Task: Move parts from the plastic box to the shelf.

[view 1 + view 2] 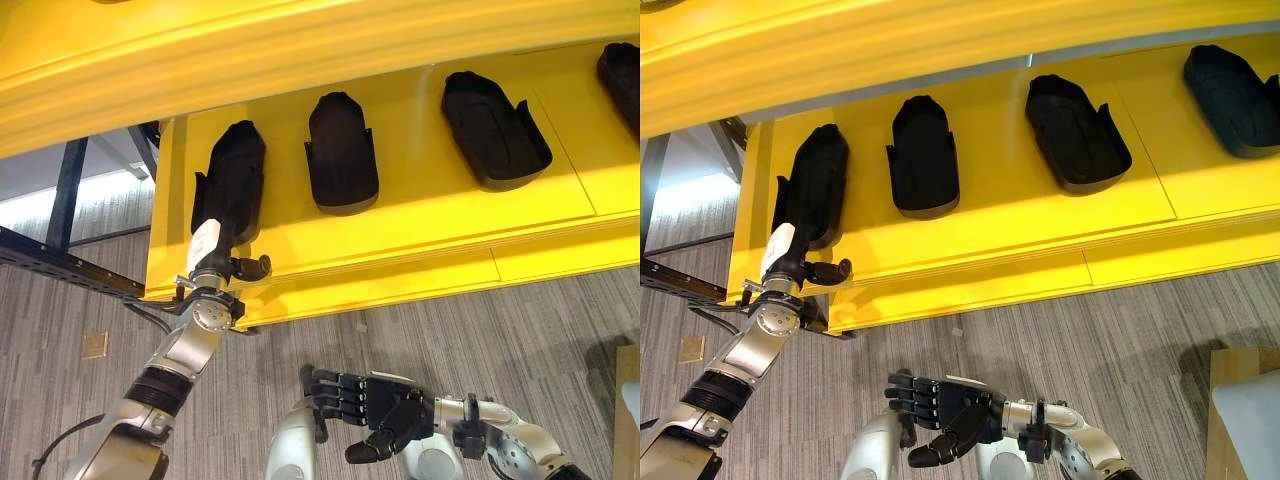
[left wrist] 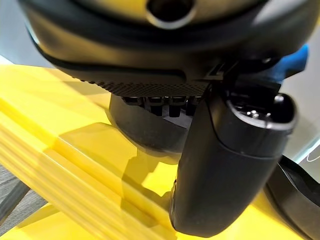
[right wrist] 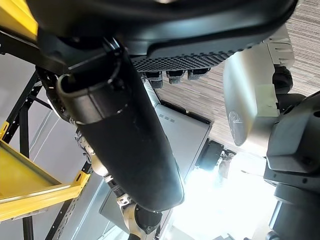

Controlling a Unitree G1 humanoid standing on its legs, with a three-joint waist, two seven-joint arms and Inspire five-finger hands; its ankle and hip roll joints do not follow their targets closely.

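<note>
Black part (image 1: 232, 178) lengthwise into shelf (image 1: 420, 225).

Glossy yellow shelf (image 1: 420, 215) (matt black parts (image 1: 342, 152))

A yellow shelf (image 1: 420, 215) is seen above a grey striped floor (image 1: 450, 330). Four black parts are laid on it in a row: one at the left end (image 1: 232, 175), two in the middle (image 1: 342, 150) (image 1: 492, 128), one at the right edge (image 1: 622, 72).
</note>
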